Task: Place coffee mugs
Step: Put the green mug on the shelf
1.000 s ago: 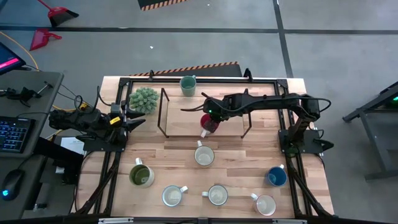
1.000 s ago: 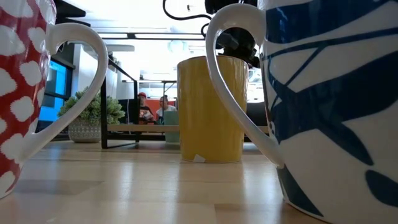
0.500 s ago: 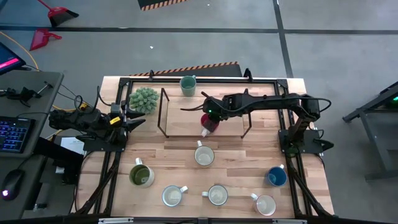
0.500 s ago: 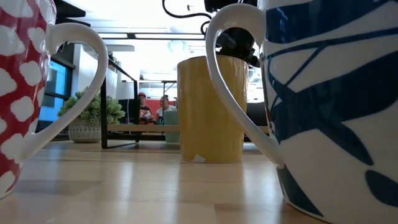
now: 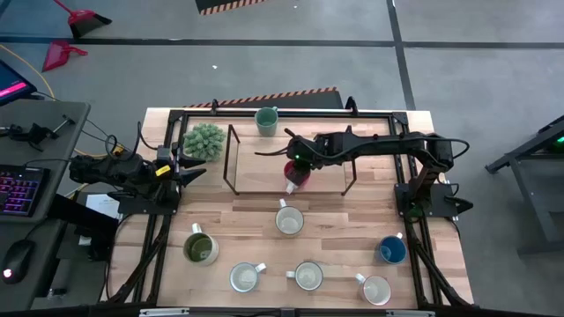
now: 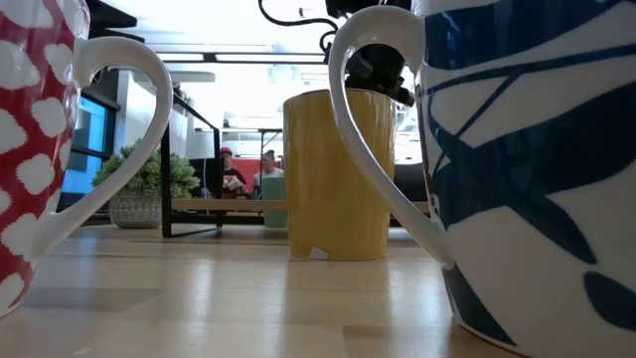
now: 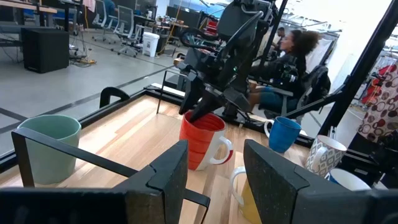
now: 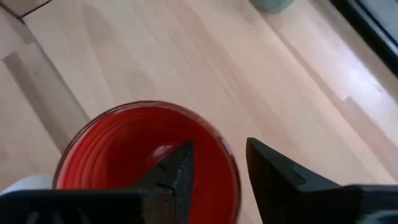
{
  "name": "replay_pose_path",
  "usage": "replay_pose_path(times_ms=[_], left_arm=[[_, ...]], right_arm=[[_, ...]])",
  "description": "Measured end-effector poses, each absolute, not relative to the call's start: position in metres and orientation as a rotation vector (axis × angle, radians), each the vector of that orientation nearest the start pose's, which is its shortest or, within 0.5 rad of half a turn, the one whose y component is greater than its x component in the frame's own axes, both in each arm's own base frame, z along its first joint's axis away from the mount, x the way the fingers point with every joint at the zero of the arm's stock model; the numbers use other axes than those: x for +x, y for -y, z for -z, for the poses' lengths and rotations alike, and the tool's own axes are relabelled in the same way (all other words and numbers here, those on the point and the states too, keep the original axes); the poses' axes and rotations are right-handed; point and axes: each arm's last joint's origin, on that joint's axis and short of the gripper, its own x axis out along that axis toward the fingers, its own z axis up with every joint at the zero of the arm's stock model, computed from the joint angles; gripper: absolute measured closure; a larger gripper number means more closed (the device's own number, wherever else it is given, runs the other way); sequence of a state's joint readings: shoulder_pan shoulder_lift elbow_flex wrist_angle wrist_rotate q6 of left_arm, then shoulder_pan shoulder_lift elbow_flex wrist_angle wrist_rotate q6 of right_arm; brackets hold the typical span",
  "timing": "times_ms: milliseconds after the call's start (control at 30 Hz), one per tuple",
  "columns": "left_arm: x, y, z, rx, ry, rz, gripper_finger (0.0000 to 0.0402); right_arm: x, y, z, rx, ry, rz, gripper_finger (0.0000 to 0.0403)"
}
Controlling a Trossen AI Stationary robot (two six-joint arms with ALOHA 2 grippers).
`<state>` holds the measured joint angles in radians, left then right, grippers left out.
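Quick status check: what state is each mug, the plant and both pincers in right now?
Red mug: upright on the raised shelf, rim between open pincer fingers.
Teal mug: upright at the table's back edge.
Blue mug: upright, untouched.
Olive mug: upright, untouched.
Plant: upright.
Right pincer: open, straddling the red mug's rim.
Left pincer: open, empty, waiting beside the plant.

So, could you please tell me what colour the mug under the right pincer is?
Red, seen best in the right wrist view.

Right gripper [image 5: 294, 164] over red mug [image 5: 297, 174] on raised shelf.
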<state>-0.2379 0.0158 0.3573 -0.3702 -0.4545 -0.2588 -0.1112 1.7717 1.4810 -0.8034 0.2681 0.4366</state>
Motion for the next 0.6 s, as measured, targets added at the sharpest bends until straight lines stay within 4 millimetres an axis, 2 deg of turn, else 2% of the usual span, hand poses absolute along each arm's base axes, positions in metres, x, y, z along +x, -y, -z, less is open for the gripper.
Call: replay_pose_path(times_ms=[167,333,467,600], left_arm=[[0.062,0.002,-0.244,-0.248,0.001,-0.219,0.0257],[0.062,0.002,-0.244,-0.248,0.001,-0.219,0.0257],[0.062,0.002,-0.243,-0.248,0.000,-0.219,0.0257],[0.062,0.002,-0.242,-0.244,-0.010,-0.221,0.0257]], right_arm=[[0.371,0.050,-0.286,0.280,-0.932,0.573,0.0279],[0.378,0.049,-0.323,0.244,-0.841,0.516,0.0279],[0.375,0.045,-0.354,0.192,-0.816,0.478,0.0279],[0.363,0.036,-0.381,0.132,-0.864,0.442,0.0279]])
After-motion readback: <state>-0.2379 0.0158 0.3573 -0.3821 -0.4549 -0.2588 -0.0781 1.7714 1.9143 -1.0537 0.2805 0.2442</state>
